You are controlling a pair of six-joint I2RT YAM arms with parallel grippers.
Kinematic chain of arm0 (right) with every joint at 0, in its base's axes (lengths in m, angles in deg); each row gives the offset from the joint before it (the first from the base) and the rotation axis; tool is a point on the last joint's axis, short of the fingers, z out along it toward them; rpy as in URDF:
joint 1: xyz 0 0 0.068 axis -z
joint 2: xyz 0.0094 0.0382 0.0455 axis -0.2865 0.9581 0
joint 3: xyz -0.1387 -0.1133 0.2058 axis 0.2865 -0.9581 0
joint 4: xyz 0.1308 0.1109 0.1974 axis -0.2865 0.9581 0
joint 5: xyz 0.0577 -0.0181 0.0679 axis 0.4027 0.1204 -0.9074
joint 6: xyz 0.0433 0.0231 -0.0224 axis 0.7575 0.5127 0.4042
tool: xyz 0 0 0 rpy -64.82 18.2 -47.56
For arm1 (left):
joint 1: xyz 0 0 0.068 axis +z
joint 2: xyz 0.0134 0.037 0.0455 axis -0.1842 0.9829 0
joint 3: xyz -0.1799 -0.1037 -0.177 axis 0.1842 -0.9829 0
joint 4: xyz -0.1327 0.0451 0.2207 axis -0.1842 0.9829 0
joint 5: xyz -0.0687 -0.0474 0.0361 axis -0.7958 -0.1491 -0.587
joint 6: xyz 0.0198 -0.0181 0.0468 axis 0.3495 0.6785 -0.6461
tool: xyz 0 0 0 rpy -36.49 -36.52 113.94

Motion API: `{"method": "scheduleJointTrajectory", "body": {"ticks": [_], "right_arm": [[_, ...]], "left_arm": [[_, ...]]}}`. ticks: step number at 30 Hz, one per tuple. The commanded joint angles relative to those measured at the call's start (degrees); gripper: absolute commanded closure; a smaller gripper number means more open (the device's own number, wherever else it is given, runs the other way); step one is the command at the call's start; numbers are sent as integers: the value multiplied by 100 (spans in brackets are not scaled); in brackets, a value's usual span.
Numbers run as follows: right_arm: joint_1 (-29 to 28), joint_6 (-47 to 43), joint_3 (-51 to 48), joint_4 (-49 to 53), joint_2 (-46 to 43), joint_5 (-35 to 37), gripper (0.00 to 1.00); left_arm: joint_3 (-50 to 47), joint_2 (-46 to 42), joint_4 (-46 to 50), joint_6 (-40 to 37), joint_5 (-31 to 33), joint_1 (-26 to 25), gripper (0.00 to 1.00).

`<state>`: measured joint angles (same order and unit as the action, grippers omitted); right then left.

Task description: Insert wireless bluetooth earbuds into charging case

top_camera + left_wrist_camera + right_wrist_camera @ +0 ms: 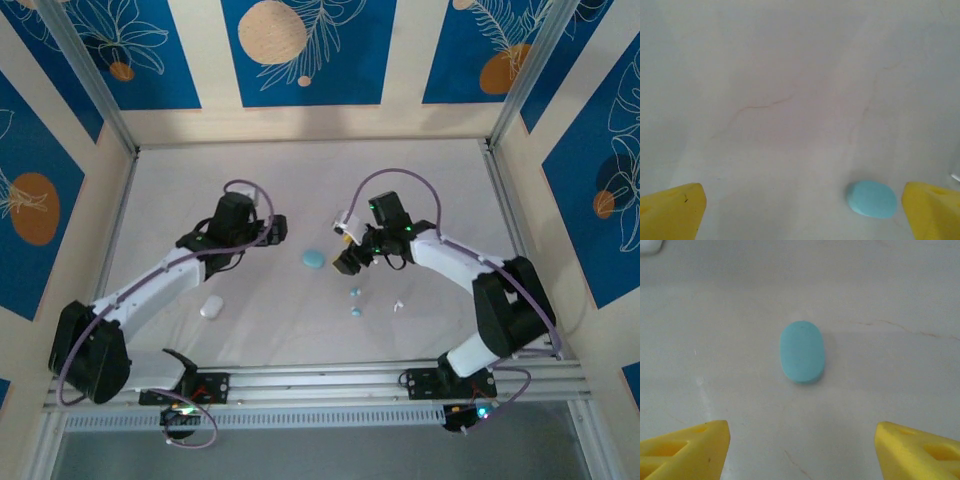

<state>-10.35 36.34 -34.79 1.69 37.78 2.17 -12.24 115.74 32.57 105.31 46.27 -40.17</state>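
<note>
The right gripper (pixel 802 452) holds its jaws spread wide; a light blue oval case (pixel 802 352) lies just ahead, centred between them, untouched.

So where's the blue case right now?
The blue case lies on the table, middle of the top view, between the left fingers and the right fingers.

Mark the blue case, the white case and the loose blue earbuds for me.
blue case (pixel 802 352), right wrist view, centre of its top face.
white case (pixel 211 306), top external view, middle of its top.
blue earbuds (pixel 355 311), top external view, on the nearer bud of the two.
</note>
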Motion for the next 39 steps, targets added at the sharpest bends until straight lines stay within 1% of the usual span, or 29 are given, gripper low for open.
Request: {"method": "scheduleJointTrajectory", "body": {"ticks": [1,6,12,19,21,25,29,31,33,35,37,39], "right_arm": [[-177,-813,485,371,458,-1,23],[-366,-1012,903,491,1073,163,20],[-503,-1154,1321,689,1622,114,19],[-690,-1173,1771,830,2216,613,19],[-728,-1191,1929,951,2359,678,20],[-797,-1271,2208,1178,2621,738,28],[-867,-1249,2323,1237,2781,908,34],[-880,-1255,2332,1240,2805,941,40],[-886,-1283,2318,1237,2796,931,44],[-887,-1265,2256,1178,2752,921,52],[-869,-1185,2175,1094,2641,874,58],[-819,-1086,2119,1088,2435,613,67]], "left_arm": [[-538,-447,-845,186,-155,232,0],[-1066,-979,-1276,62,-49,354,0],[-1314,-1283,-1386,-78,187,385,0],[-1436,-1444,-1412,-165,236,403,0],[-1481,-1480,-1438,-168,238,399,0],[-1528,-1551,-1448,-207,276,412,0],[-1548,-1594,-1415,-212,283,412,0],[-1562,-1602,-1413,-213,273,414,0],[-1575,-1593,-1429,-214,267,418,0],[-1583,-1588,-1439,-195,232,416,0],[-1479,-1525,-1286,-107,20,464,1],[-1311,-1397,-1106,-131,-234,487,2]]}}
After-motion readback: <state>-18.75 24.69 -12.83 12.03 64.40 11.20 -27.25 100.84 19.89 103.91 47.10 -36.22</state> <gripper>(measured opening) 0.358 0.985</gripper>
